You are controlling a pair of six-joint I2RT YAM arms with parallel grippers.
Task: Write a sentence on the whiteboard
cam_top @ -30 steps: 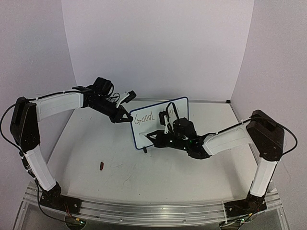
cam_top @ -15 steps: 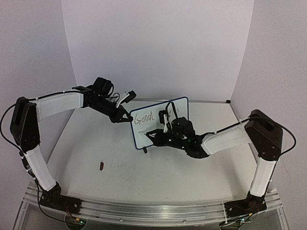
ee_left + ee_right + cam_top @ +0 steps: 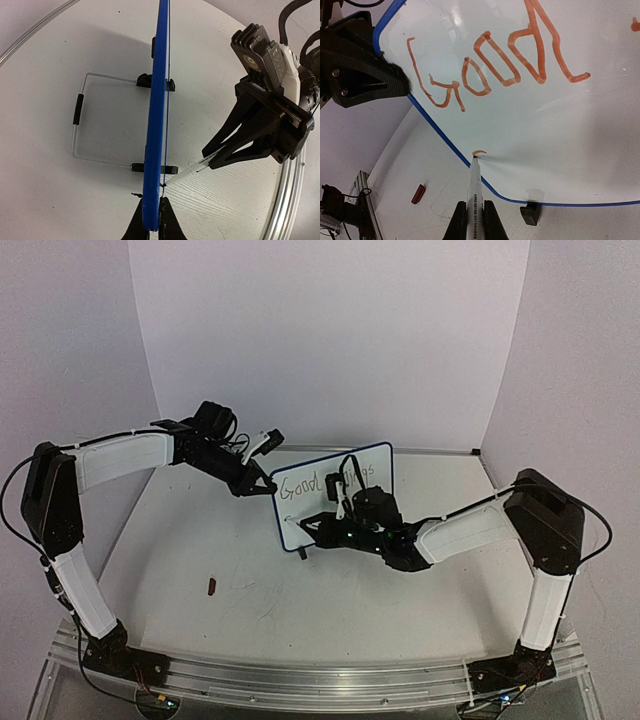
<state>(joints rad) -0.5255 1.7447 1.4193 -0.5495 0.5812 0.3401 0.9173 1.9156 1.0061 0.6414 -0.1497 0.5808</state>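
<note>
The whiteboard stands upright on the table, blue-rimmed. "Good" is written on its top line in orange-red; a second word behind my right arm is partly hidden. My left gripper is shut on the board's left edge; in the left wrist view its fingers pinch the blue edge. My right gripper is shut on a white marker. The marker tip touches the board's lower left, at a short curved stroke.
A red marker cap lies on the table left of the board; it also shows in the right wrist view. A wire stand and black feet prop the board. White walls enclose the table.
My right gripper has moved slightly left with the marker, and its tip now rests at the short curved stroke. My left arm has not moved.
</note>
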